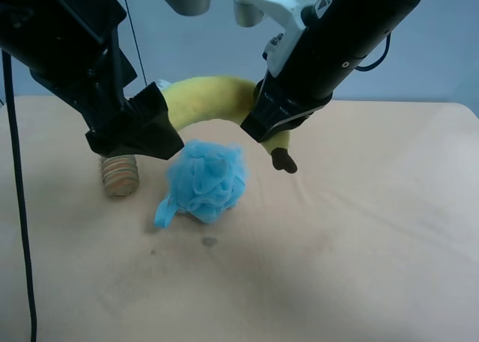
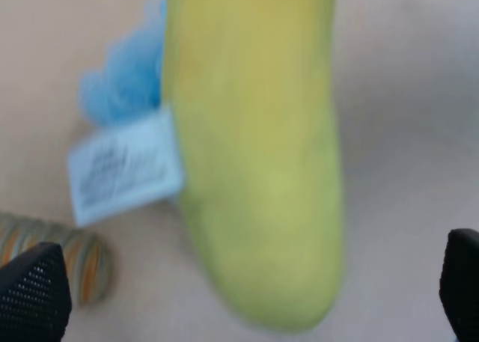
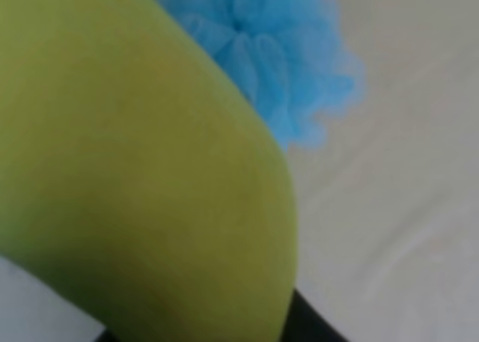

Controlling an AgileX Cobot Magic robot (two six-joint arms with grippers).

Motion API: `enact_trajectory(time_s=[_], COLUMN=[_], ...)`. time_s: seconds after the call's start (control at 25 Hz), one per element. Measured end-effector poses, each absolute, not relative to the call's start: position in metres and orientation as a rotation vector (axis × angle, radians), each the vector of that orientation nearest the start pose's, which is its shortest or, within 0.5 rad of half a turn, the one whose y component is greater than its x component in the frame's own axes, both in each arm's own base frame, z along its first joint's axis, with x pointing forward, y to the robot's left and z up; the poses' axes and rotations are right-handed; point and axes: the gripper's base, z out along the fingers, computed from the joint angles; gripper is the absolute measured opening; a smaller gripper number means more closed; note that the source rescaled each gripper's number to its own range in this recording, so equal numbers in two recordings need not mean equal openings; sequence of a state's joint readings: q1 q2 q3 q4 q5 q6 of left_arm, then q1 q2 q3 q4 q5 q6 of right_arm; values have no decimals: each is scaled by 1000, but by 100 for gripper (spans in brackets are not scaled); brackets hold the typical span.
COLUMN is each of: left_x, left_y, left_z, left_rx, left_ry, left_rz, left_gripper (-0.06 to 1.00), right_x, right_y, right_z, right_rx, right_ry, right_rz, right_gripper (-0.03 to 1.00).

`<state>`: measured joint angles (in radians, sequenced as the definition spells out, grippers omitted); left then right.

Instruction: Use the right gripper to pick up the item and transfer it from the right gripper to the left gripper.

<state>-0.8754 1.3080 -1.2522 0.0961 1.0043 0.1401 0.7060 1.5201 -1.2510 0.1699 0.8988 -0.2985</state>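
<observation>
The yellow plush banana hangs in the air above the table, arched between both arms. My right gripper, on the arm at the exterior high view's right, is shut on it near its dark brown tip. The banana fills the right wrist view. My left gripper is at the banana's other end. In the left wrist view its black fingertips stand wide apart with the banana and its white tag between them, not clamped.
A blue mesh bath pouf lies on the beige table right under the banana. A ribbed brown-orange striped oval lies to its left, below the left arm. A black cable hangs down the exterior high view's left edge.
</observation>
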Motion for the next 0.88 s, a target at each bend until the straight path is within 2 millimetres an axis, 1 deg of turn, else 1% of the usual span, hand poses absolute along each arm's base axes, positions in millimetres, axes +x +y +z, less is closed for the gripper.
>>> enact_trajectory(time_s=[0.24,0.4,0.44,0.56,0.68,0.72,0.84,0.88], left_x=[182,187,189,193,198,199,199,199], left_y=[-213,-220,-220,-222,-223,-222,-223,-223], left_z=[347,340,338,335,331,331,331,331], left_rx=[1308,1315,1318,1322,1317,1314,1309,1309], left_ry=[2233,2237,2234,2222,2224,2223,2221,2220], left_rz=[-154,-148,-139,-98,-50,-42,-39,-37], left_gripper=[100,100,99,90,74,67,39,27], right_x=[236,235,235,235,235,235,235,235], right_y=[223,224,225,225,225,225,225,225], right_z=[297,297,297,297,297,297,297,297], right_rx=[-1156,-1146,-1144,-1144,-1143,-1143,-1141,-1141], right_ry=[2428,2434,2435,2435,2435,2435,2436,2436], right_rz=[433,455,460,461,462,462,466,466], right_gripper=[0,0,0,0,0,0,0,0])
